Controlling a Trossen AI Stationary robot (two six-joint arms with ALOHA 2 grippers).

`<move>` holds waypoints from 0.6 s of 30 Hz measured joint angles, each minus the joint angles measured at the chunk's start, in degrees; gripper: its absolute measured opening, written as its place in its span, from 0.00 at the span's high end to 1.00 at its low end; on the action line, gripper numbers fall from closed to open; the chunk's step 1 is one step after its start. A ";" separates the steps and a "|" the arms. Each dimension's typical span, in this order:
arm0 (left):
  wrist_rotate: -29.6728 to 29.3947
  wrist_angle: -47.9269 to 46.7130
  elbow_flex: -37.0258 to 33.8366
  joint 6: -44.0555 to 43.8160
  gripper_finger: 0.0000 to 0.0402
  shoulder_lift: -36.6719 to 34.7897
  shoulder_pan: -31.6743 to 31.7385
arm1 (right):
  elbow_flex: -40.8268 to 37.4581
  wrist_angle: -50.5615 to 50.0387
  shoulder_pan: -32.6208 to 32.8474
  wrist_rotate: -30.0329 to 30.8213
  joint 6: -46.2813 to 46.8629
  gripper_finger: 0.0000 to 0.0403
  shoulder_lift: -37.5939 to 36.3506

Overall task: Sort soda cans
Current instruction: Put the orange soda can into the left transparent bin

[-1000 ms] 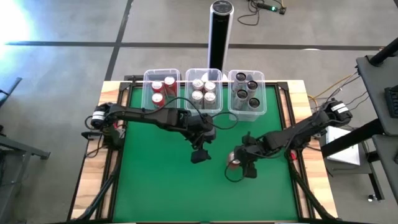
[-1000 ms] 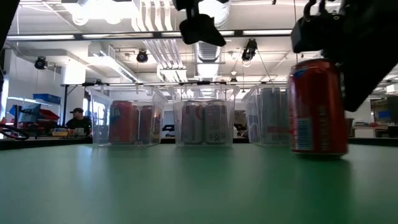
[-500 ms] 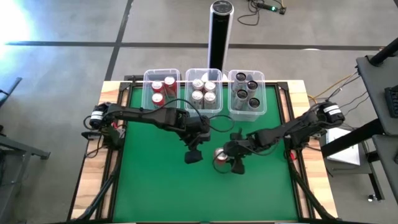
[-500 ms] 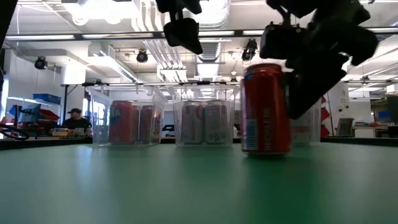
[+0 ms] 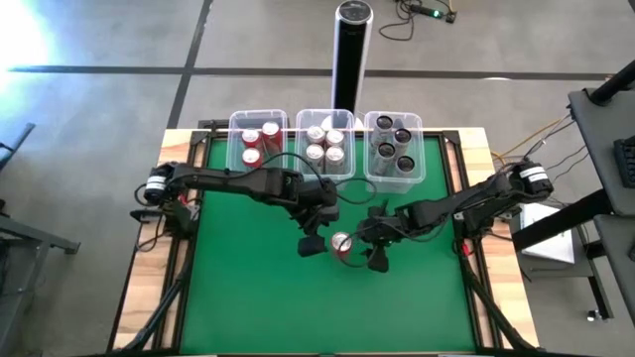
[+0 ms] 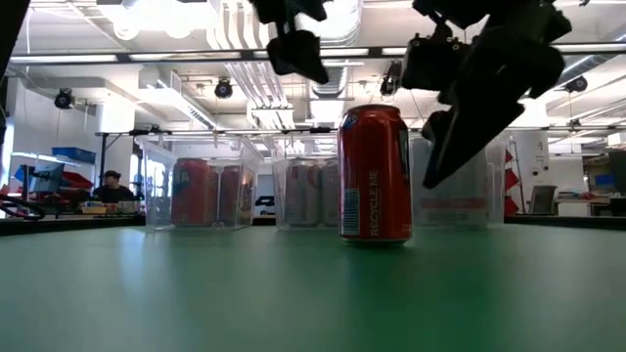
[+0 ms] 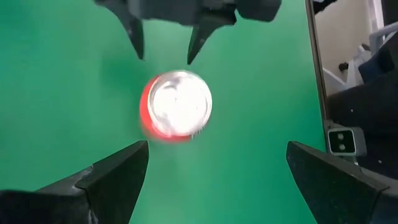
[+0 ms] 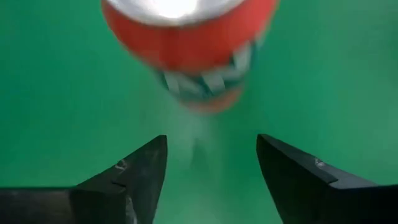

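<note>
One red soda can (image 5: 341,243) stands upright on its base on the green mat, with nothing touching it; it also shows in the low view as the can (image 6: 375,176). My right gripper (image 5: 375,254) is open just to the can's right, its fingers (image 8: 134,171) short of the can (image 8: 186,43). My left gripper (image 5: 313,242) hovers open, higher up and a little left of the can (image 7: 177,104). More soda cans stand in three clear tubs at the far edge: red (image 5: 256,144), silver (image 5: 325,144), dark (image 5: 394,147).
A tall black post (image 5: 352,40) with a silver cap stands behind the tubs. The green mat (image 5: 248,297) lies bare toward the near edge. Cables run along both sides of the table. A person and desks show in the room beyond.
My right gripper has gone toward the table's left with the red can, which stayed upright. The can now stands near the table's middle, and the right gripper has drawn a little back from it toward the right.
</note>
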 joint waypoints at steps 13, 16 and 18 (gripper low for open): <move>-10.85 4.77 -0.04 4.66 0.09 7.05 -0.11 | 0.00 -17.54 0.24 3.07 7.54 0.10 -12.10; -9.21 5.69 -0.02 4.80 0.09 8.42 -0.40 | -0.02 -17.94 0.27 3.05 9.44 0.09 -12.90; -8.62 5.81 0.12 4.80 0.09 8.73 -0.65 | 0.00 -18.25 0.27 3.03 10.39 0.09 -13.11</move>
